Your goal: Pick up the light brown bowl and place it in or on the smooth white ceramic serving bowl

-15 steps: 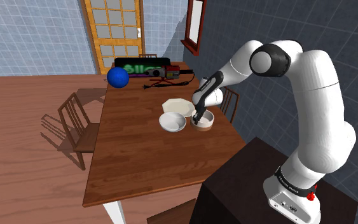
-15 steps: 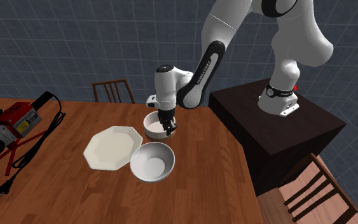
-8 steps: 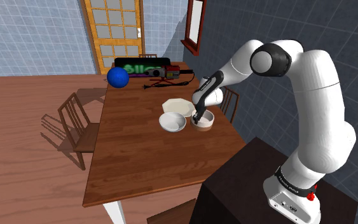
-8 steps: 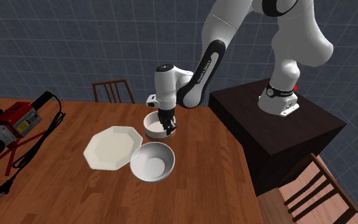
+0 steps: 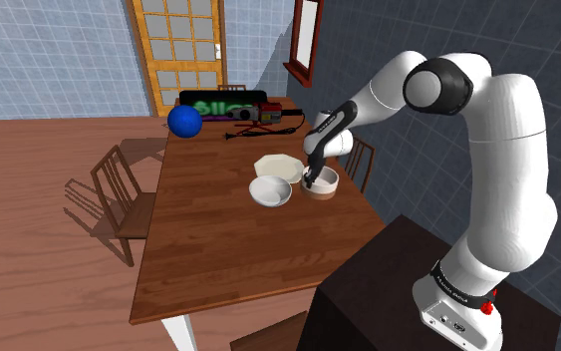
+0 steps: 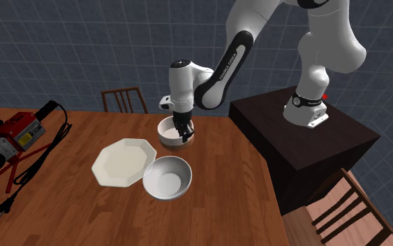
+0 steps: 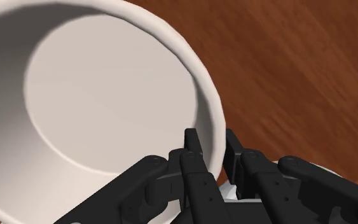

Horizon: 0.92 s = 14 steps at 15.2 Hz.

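A small pale bowl point(image 5: 322, 182) point(image 6: 171, 130) point(image 7: 107, 102) with a light brown outside hangs just above the brown table point(image 5: 218, 234), near its edge towards the stand. My gripper point(image 5: 311, 180) point(image 6: 183, 135) point(image 7: 213, 147) points down and is shut on the bowl's rim, one finger inside the wall and one outside. The smooth white serving bowl point(image 5: 270, 190) point(image 6: 167, 176) stands on the table beside it, towards the shoulder view's left. Nothing lies in it.
A white octagonal plate point(image 5: 278, 166) point(image 6: 121, 162) lies touching the serving bowl. At the table's far end are a blue ball point(image 5: 184, 121), a black box point(image 5: 223, 103) and a red tool point(image 6: 15, 134) with a black cable point(image 6: 38, 164). Chairs point(image 5: 124, 199) point(image 6: 125, 99) flank the table; the dark stand point(image 6: 303, 140) is close by.
The arm has risen, and the small bowl has come up a little off the table in the gripper. The serving bowl and plate have not moved.
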Each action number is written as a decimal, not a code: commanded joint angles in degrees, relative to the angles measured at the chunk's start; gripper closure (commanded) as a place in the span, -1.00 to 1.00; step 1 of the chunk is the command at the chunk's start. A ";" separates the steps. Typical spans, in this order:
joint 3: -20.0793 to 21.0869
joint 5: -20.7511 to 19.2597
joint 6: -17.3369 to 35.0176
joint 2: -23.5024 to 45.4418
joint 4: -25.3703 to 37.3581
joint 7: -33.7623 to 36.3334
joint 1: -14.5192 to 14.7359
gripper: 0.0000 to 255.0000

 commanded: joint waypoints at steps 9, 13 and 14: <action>-1.29 -1.58 -5.46 -6.43 -0.91 1.36 0.97 1.00; -1.73 -2.26 -7.80 -8.85 -0.96 1.90 1.27 1.00; -1.84 -2.42 -8.40 -9.43 -0.94 2.04 1.35 1.00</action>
